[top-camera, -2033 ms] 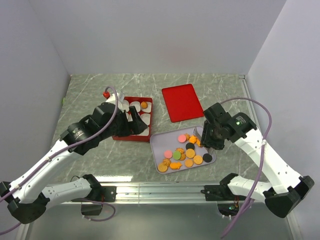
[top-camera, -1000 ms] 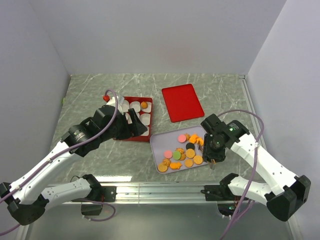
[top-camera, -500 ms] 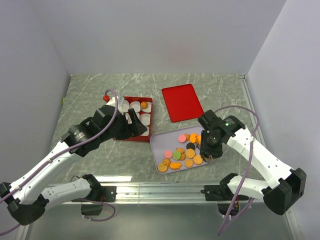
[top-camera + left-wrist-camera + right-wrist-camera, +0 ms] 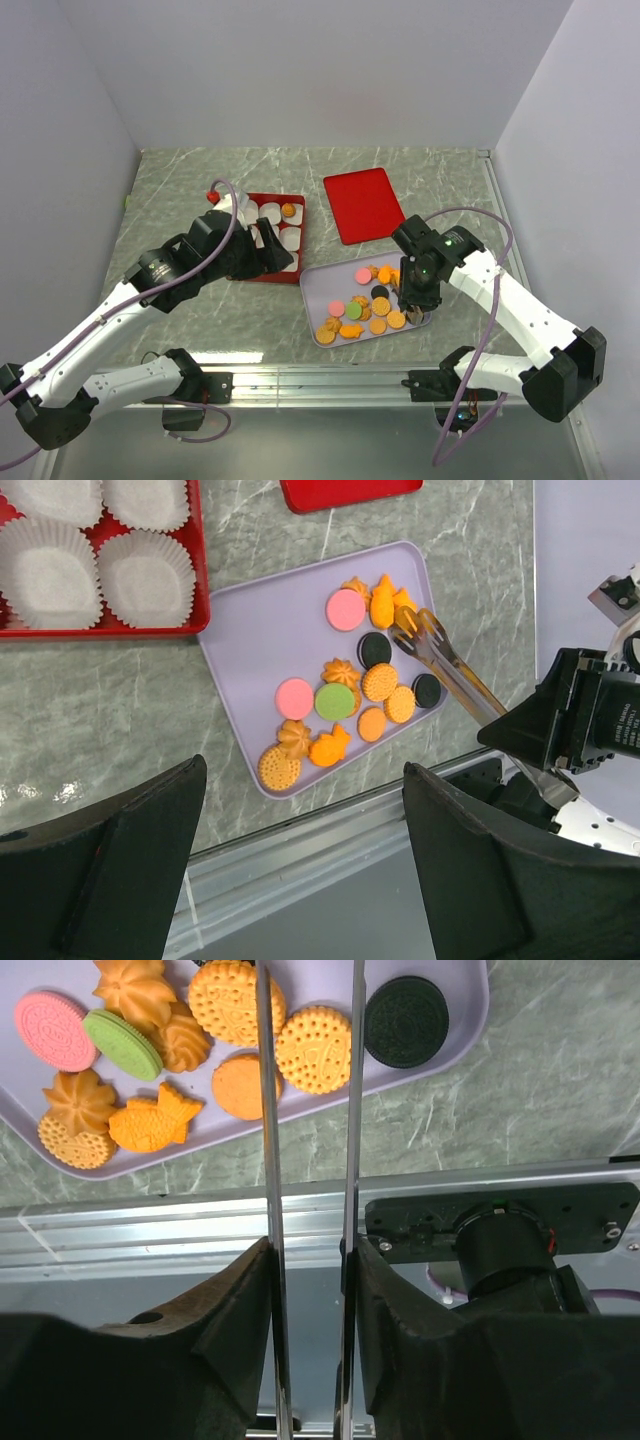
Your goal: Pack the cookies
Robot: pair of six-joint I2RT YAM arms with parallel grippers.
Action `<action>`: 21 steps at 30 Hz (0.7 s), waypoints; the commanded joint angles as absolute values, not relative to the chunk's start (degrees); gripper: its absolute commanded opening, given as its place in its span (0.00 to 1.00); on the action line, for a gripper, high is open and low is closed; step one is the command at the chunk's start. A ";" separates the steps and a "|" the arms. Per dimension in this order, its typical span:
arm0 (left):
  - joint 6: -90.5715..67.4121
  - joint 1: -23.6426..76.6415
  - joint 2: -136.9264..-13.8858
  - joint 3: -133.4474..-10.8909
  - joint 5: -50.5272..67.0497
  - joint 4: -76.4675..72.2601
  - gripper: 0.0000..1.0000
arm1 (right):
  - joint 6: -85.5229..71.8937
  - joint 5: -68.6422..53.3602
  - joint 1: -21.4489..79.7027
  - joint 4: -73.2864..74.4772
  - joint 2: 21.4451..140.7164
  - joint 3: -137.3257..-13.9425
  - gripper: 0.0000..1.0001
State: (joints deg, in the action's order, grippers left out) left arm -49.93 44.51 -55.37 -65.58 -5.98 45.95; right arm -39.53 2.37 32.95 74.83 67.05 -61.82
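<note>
The cookies (image 4: 360,302) lie loose on a lavender tray (image 4: 312,285): mostly orange, with a few pink, green and black ones (image 4: 345,695). One orange cookie (image 4: 288,210) sits in a paper cup of the red box (image 4: 262,272). My right gripper (image 4: 416,292) is shut on metal tongs (image 4: 445,665), whose two arms (image 4: 266,1110) run up between its fingers. The tong tips reach among the orange cookies at the tray's right end; whether they pinch one is unclear. My left gripper (image 4: 272,248) hovers over the red box's near edge, open and empty.
A flat red lid (image 4: 365,205) lies behind the tray. The red box holds several white paper cups (image 4: 145,575). A metal rail (image 4: 320,378) runs along the table's near edge, just beyond the tray. Grey walls close in the back and sides.
My right arm has lowered the tongs over the tray's right end and turned them slightly, and the tong arms have drawn slightly closer. The left arm has barely moved.
</note>
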 commanded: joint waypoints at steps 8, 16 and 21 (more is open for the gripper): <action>-48.16 44.65 -54.84 -66.88 -7.64 46.84 0.86 | -40.25 6.49 32.61 77.24 68.20 -67.14 0.34; -46.15 44.65 -54.49 -69.25 -10.72 48.86 0.87 | -41.48 9.14 32.52 82.44 72.24 -78.99 0.34; -44.21 44.65 -53.88 -72.07 -16.42 51.68 0.90 | -40.96 7.83 32.43 82.18 76.45 -86.30 0.33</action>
State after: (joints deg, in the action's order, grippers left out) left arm -46.63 44.51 -55.27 -68.47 -11.22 50.28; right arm -40.62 6.81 32.84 77.52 74.43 -81.47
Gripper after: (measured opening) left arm 0.887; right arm 0.400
